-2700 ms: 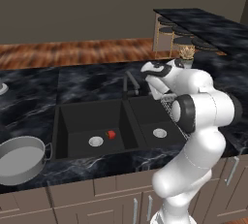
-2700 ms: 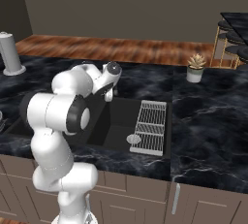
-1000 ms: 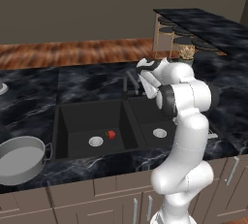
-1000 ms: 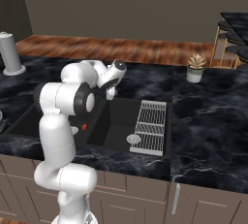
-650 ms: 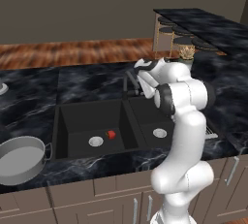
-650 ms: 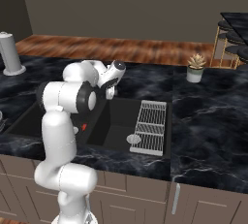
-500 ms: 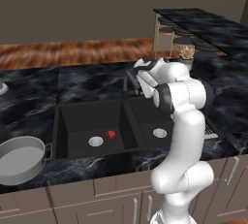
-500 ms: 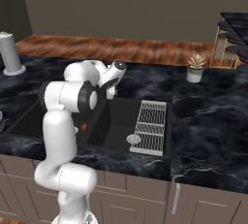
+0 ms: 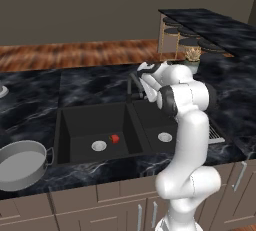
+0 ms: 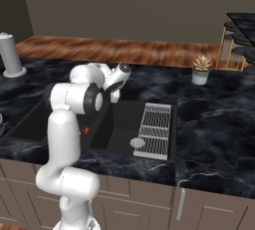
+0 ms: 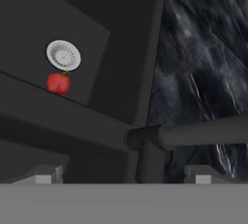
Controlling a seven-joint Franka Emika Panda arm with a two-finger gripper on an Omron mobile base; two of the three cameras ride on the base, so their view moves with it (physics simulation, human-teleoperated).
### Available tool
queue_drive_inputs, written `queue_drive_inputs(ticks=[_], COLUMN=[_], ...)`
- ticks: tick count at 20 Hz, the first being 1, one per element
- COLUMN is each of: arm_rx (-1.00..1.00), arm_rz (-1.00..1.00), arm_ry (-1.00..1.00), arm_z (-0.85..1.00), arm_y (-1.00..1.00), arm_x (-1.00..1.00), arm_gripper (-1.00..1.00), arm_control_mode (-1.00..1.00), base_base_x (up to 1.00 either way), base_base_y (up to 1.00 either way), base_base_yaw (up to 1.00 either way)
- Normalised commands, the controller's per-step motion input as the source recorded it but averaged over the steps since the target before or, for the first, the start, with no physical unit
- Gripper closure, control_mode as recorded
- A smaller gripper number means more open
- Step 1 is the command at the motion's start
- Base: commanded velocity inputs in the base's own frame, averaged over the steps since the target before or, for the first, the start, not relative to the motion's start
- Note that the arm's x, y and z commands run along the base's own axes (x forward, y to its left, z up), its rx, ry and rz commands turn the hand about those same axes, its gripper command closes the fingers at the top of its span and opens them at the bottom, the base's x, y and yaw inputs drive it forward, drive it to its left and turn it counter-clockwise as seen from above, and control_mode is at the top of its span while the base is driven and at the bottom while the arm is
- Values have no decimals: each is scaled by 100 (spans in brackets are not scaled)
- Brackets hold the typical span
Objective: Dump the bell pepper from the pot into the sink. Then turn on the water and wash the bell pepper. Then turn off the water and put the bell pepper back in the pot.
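The small red bell pepper (image 9: 115, 138) lies on the floor of the left basin of the black sink (image 9: 80, 120), beside its round silver drain (image 9: 99, 146). In the hand view the bell pepper (image 11: 58, 83) sits just below the drain (image 11: 63, 55). The grey pot (image 9: 20, 165) stands on the counter left of the sink, with nothing in it. My gripper (image 9: 142, 82) is up at the dark faucet (image 9: 131, 84) behind the divider. It is open, and the faucet's bar (image 11: 193, 132) runs just ahead of the fingertips (image 11: 43, 175).
A ribbed metal drying rack (image 10: 155, 129) covers part of the right basin. A small potted plant (image 10: 201, 69) stands on the counter to the right, and a pale cylinder (image 10: 11, 55) at the far left. Stools and a raised bar (image 9: 200, 30) stand behind on the right.
Over the last seconds the arm has swung from above the right basin back to the faucet. In the last second the hand has barely crept closer, its jaws still open.
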Motion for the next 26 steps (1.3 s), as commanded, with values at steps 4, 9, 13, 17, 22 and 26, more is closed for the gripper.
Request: queue_drive_inputs(ticks=[4, 9, 13, 17, 22, 26], arm_rx=[0, 0, 0, 0, 0, 0], arm_rz=[0, 0, 0, 0, 0, 0], arm_ry=[1, 2, 4, 5, 4, 3], arm_z=[-10, -7, -12, -15, -11, -8], arm_y=[0, 0, 0, 0, 0, 0], arm_x=[18, 27, 26, 26, 21, 24], arm_gripper=[-100, -100, -100, -100, -100, -100], arm_control_mode=[-100, -100, -100, -100, -100, -100], base_base_x=[0, 0, 0, 0, 0, 0], base_base_y=[0, 0, 0, 0, 0, 0], base_base_yaw=[0, 0, 0, 0, 0, 0])
